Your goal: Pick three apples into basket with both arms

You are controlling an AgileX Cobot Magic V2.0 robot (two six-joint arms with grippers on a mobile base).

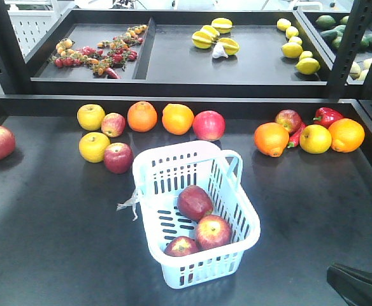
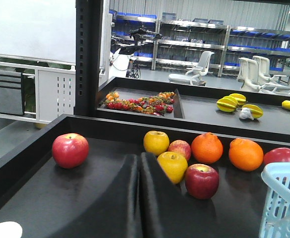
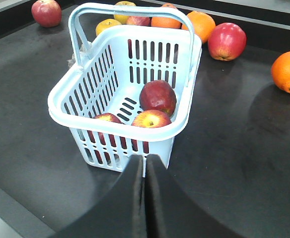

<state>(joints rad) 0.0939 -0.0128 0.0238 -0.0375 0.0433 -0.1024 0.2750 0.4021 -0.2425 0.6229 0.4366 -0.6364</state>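
I saw all three apples [image 1: 195,203] lying inside the basket [image 1: 239,214] near the tabletop's [image 1: 58,242] front edge, with my left hand [image 2: 138,171] and right hand [image 3: 145,171] both pinched closed, holding nothing.

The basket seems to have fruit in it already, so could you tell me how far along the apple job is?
Done: three apples lie inside the basket. In hand: nothing; the left gripper and right gripper are both shut and empty, away from the fruit. Left: seemingly nothing.
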